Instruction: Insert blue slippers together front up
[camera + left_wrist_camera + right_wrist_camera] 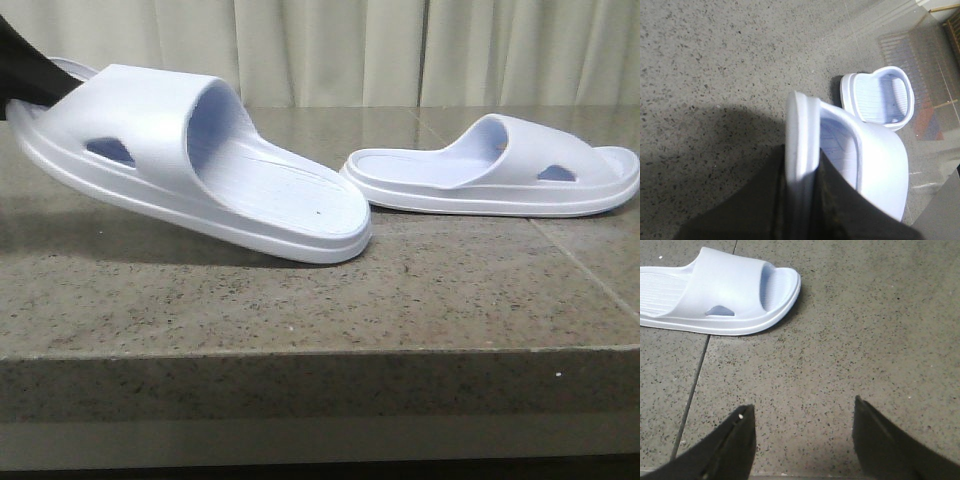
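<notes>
Speckled stone table (300,300) | left gripper (799,200) clamped tilted slipper (200,160) at 9 o'clock | right gripper (802,440) spread, empty | flat slipper (500,170) at 3 o'clock | no readable markings

A speckled grey-brown stone table (300,290), crossed by thin seams, is seen with a thick front edge. One blue slipper (495,165) lies flat on it at the right. The other slipper (190,160) is tilted, only its heel end apparently touching the table.
</notes>
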Tool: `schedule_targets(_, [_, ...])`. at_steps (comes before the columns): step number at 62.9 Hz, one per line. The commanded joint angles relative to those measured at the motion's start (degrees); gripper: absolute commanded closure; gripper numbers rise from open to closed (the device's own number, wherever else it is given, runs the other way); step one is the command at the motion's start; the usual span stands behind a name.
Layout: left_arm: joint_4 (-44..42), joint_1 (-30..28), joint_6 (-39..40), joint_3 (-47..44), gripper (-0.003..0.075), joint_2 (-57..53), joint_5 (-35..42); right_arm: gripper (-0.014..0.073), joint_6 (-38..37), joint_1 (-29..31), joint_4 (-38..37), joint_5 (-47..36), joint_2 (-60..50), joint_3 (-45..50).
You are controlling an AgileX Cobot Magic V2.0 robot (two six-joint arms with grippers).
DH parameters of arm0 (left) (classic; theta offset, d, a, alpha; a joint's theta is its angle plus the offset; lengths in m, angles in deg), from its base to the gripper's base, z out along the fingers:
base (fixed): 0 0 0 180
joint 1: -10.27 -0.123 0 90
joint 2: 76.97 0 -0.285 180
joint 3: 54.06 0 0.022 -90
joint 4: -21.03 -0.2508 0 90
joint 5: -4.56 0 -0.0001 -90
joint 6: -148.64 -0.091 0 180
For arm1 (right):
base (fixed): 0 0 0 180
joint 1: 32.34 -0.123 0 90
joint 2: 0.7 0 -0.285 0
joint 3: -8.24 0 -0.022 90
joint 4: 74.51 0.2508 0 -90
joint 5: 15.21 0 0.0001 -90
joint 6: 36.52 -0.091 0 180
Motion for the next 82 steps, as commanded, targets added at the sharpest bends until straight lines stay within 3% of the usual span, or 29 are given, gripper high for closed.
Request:
schedule_targets(1, [3.86, 0.37, -0.2, 1.28, 0.0741, -1.97, -1.18, 0.0148, -0.24, 0.37, 0.0, -1.89, 4.93, -4.22])
schedule_targets(10, [3.86, 0.37, -0.2, 1.28, 0.0741, -1.97, -1.42, 0.0148, -0.71, 2.53, 0.0, 0.52, 14.07, -9.79])
schedule_targets(20, [3.86, 0.37, -0.2, 1.28, 0.0741, -1.97, -1.64, 0.0183, -0.36, 9.55, 2.12, 2.69, 24.2, -17.76])
schedule_targets(26, [3.86, 0.37, -0.2, 1.28, 0.0741, -1.97, -1.64, 0.0204, 3.75, 13.96, 6.48, 4.95, 30.36, -22.67])
schedule_targets(45, [3.86, 0.37, -0.2, 1.28, 0.0741, -1.97, -1.64, 0.0209, 33.69, 26.74, 45.55, 16.33, 48.71, -33.08])
schedule_targets(57, [3.86, 0.37, -0.2, 1.28, 0.0741, -1.97, -1.64, 0.0209, 43.85, 27.31, 56.96, 18.72, 57.18, -34.29])
schedule_targets(82, [3.86, 0.37, -0.2, 1.28, 0.0741, -1.97, -1.64, 0.0209, 48.22, 25.84, 61.51, 18.45, 66.78, -34.29])
